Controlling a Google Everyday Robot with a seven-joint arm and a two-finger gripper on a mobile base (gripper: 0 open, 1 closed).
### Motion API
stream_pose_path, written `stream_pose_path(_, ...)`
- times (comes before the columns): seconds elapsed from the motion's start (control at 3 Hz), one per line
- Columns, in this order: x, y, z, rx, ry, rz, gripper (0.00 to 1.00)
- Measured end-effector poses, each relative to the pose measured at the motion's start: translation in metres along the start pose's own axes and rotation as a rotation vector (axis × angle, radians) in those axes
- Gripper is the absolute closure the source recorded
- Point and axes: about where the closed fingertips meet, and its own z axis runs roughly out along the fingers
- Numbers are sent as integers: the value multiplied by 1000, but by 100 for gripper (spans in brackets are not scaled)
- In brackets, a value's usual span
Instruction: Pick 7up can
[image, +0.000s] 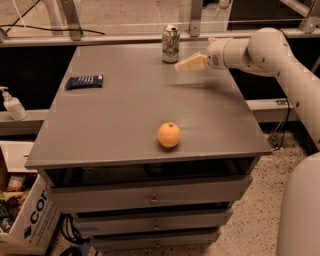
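Note:
The 7up can (170, 44) stands upright near the far edge of the grey cabinet top (130, 115). It has a silver top and a pale green label with a red mark. My gripper (181, 67), on a white arm reaching in from the right, hovers just to the right of the can and slightly nearer to me. It is apart from the can and holds nothing. An orange (169, 135) lies near the front edge of the top, well clear of the gripper.
A dark blue packet (84, 81) lies on the left of the top. A soap dispenser (12, 104) stands on a ledge to the left. A cardboard box (25, 220) sits on the floor at the lower left. Drawers (150, 200) are below.

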Motion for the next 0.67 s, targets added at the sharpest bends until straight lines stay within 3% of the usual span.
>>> stream_pose_path(0.67,2,-5,42,-14,11,20,0)
